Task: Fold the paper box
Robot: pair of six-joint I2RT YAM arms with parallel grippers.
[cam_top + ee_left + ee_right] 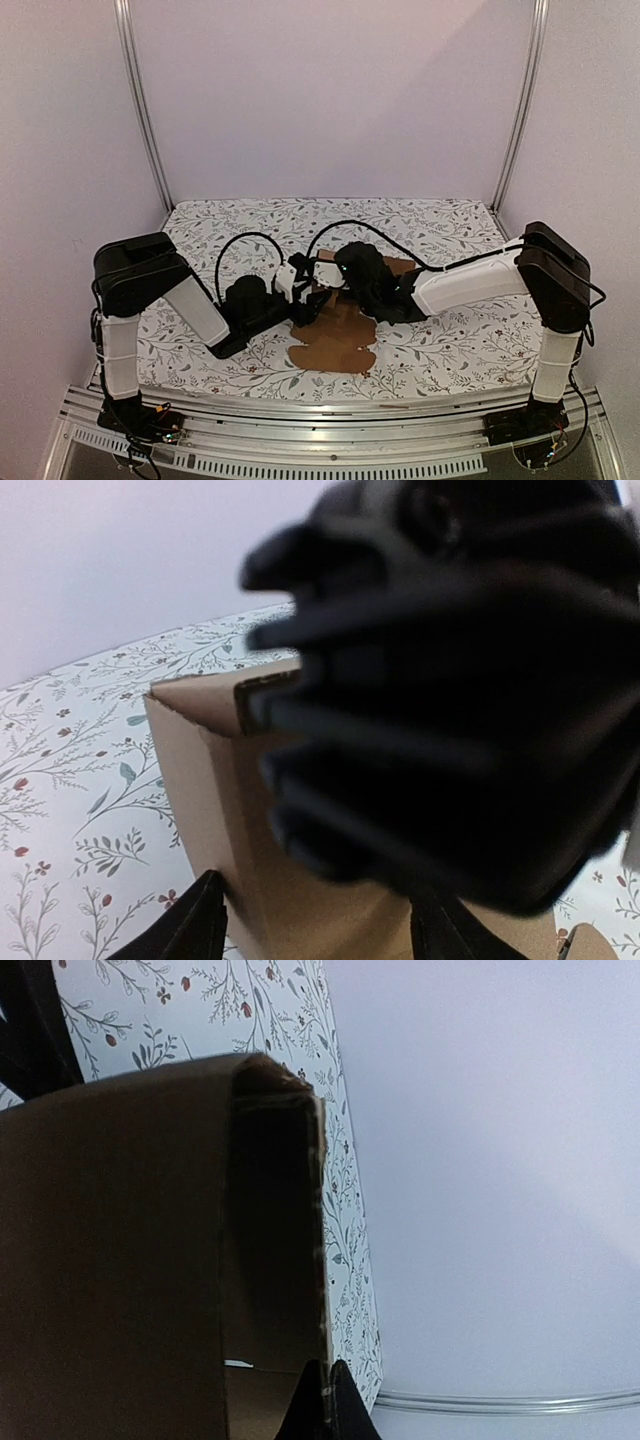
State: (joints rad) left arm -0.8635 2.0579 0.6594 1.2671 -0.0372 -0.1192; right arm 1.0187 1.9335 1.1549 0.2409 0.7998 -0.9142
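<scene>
1. Showing the paper box point(335, 342) at mid-table on the floral cloth point(450, 230), betw. the two arms. One brown panel lies flat toward the near edge. The rest stands up behind it, partly hidden by both wrists.
2. R. wrist view: right gripper point(322, 1402) at the bottom of the frame, fingertips drawn together on the thin edge of an upright box wall. The wall's cut edge runs straight down into the pinch. State: clenched on the cardboard.
3. Same view, same wall: its broad brown face fills the left half. A narrower face beside it is in deep shadow, w/ a corner crease at the top.
4. L. wrist view: left gripper point(320, 935) w/ fingers point(195, 925) spread wide, one at each lower side of the frame. A tan box panel stands betw. them. State: released. Whether either finger touches the panel cannot be told.
5. Blurred black mass at upper right of the l. wrist view is the other arm's head, v. close to the lens. It covers the box's top beyond the near corner.
6. Overhead view: the left gripper point(300, 288) meets the box from the left and the right gripper point(348, 270) from the right. The two heads sit just beside each other at the standing part.
</scene>
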